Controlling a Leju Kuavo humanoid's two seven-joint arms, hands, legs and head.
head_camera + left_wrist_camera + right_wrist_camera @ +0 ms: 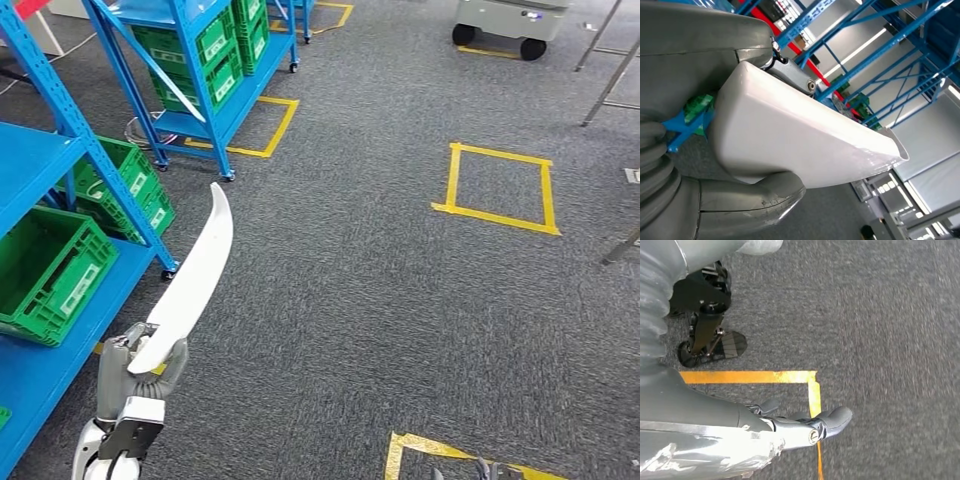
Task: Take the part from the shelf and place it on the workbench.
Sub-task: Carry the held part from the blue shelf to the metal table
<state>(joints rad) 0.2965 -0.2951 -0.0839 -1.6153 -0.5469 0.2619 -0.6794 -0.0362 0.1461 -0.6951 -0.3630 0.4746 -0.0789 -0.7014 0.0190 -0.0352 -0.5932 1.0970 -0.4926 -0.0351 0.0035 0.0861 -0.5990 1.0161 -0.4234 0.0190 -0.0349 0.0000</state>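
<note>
A: What do you see at the near left of the head view?

B: You see the left hand (140, 372) gripping the long, curved, glossy white plastic part (192, 275) at its near end. The part rises from the hand and slants up to the right, its narrow tip toward the far side, above the grey carpet floor (362, 260).

A: How does the grip look from the left wrist?

B: The thick grey thumb (753, 200) lies against one side of the white part (798, 140) and a metal-jointed finger (793, 75) against the other, so the part is clamped between them.

A: Where does the part stand relative to the shelving?

B: It is just right of the blue metal shelf (45, 160) at the left edge, clear of its shelves. Green plastic crates (49, 270) sit in that shelf, and a second blue rack (204, 60) with more green crates stands farther off.

A: And the right hand?

B: The right hand (806, 425) hangs over the carpet, its dark fingers stretched out and apart, holding nothing. Below it runs a corner of yellow floor tape (791, 377). A further yellow tape square (498, 187) lies at the far right.
</note>
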